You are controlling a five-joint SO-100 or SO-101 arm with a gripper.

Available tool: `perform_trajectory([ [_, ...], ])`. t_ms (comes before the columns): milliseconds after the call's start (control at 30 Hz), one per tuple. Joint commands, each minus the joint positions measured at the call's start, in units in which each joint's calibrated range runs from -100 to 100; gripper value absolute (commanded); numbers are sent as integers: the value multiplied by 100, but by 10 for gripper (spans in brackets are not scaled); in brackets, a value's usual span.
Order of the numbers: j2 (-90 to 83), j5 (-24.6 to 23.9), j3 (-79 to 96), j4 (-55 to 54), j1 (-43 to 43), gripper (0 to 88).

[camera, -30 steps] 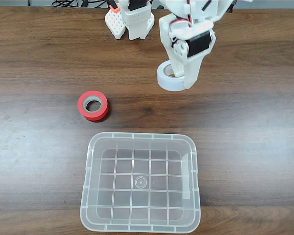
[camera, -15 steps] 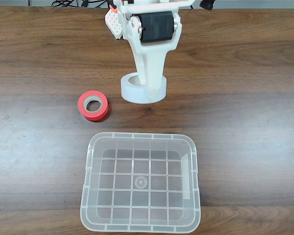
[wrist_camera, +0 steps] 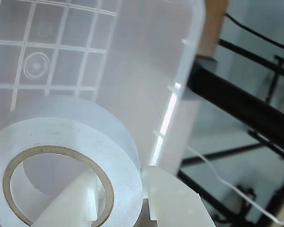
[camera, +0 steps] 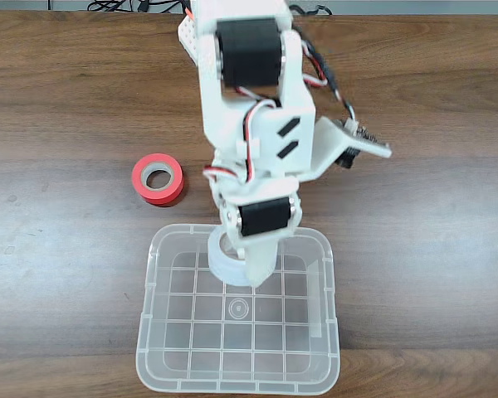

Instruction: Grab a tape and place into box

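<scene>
Fixed view first, reading from the left: a red-orange tape roll (camera: 158, 178) lies flat on the wooden table (camera: 58, 249), well apart from the arm and not part of the job. Toward the middle, the white arm (camera: 249, 108) reaches down the frame, and its gripper (camera: 247, 264) holds the white tape (camera: 224, 264) over the far part of the clear plastic box (camera: 328, 274), inside the rim line as seen from above. How high the roll hangs over the grid floor cannot be told from here.

In the wrist view the white tape (wrist_camera: 75, 142) fills the lower left, with one finger (wrist_camera: 71, 205) passing through its centre hole and the other finger (wrist_camera: 170, 198) outside the wall, so the fingers are clamped on the roll's side. The box's grid bottom (wrist_camera: 61, 56) lies beyond it.

The release looks best done by lowering a little toward the box centre, then opening the fingers wide enough that the inner finger clears the hole before lifting straight up, lest the roll snag and come out.
</scene>
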Motion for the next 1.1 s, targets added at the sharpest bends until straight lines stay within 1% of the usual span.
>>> perform_trajectory([
  [0,714,-23,-1346,-102,19,14],
  [300,1574,-23,-1600,-76,231,21],
  [367,1623,-23,-1591,-42,297,55],
  [533,1615,-23,-1583,-17,326,226],
  [600,1574,-23,-1583,-8,326,256],
  [800,1542,-28,-1653,283,326,258],
  [1067,1526,-28,-1661,343,319,258],
])
